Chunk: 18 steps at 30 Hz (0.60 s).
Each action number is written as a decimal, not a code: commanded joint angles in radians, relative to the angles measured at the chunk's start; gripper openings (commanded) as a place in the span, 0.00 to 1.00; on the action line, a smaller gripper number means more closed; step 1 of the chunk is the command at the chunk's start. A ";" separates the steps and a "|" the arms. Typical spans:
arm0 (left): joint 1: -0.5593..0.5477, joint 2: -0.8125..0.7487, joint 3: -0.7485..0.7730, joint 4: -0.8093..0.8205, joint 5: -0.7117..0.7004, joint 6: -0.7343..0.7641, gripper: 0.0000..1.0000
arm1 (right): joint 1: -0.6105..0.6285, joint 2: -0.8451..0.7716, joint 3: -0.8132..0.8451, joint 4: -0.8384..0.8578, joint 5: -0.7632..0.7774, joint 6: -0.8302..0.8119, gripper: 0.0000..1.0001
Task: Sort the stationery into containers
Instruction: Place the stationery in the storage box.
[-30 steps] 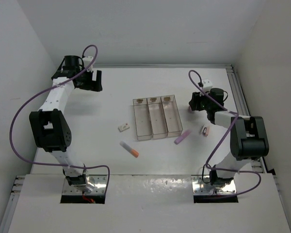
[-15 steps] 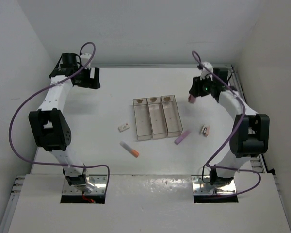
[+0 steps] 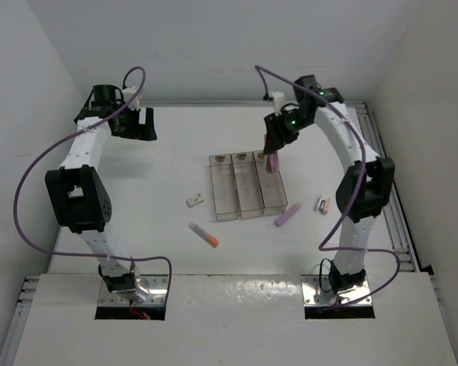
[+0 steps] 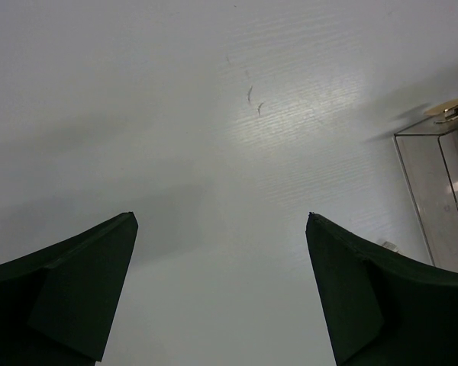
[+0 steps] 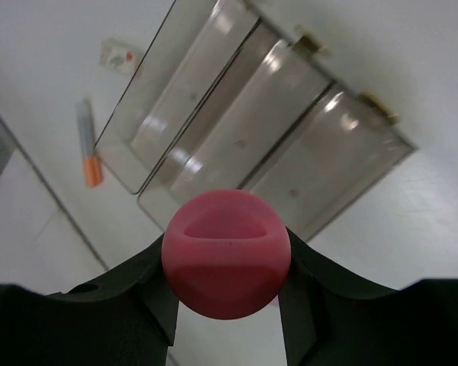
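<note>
My right gripper [image 3: 274, 147] is shut on the pink-capped short cylinder [image 3: 273, 162] and holds it above the far end of the rightmost of three joined clear bins [image 3: 246, 185]. In the right wrist view the pink cap [image 5: 226, 244] sits between my fingers, with the bins [image 5: 252, 145] below. The white eraser [image 3: 195, 200] lies left of the bins. The white stick with an orange end [image 3: 204, 234] lies in front of them. The lilac stick [image 3: 288, 214] lies at their near right corner. My left gripper [image 3: 141, 126] is open and empty at the far left.
A small white and brown item [image 3: 322, 204] lies right of the lilac stick. White walls close the table at the back and sides. A bin corner with its tan label [image 4: 435, 175] shows at the right of the left wrist view.
My right arm has swung left from the right side of the table, carrying the pink-capped cylinder over the rightmost bin. The left arm has hardly moved.
</note>
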 commanded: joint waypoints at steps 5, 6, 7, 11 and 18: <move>0.043 -0.047 -0.006 -0.003 0.057 0.024 0.99 | 0.063 0.111 0.048 -0.180 -0.002 0.076 0.00; 0.043 -0.056 -0.018 0.000 0.063 0.029 0.99 | 0.075 0.114 0.039 -0.166 0.016 0.081 0.00; 0.043 -0.071 -0.040 0.007 0.066 0.035 0.99 | 0.082 0.118 0.016 -0.158 0.027 0.087 0.00; 0.040 -0.102 -0.086 0.004 0.102 0.072 1.00 | 0.106 0.144 -0.027 -0.140 0.067 0.089 0.00; 0.036 -0.150 -0.141 -0.013 0.155 0.155 1.00 | 0.115 0.167 -0.061 -0.121 0.135 0.099 0.20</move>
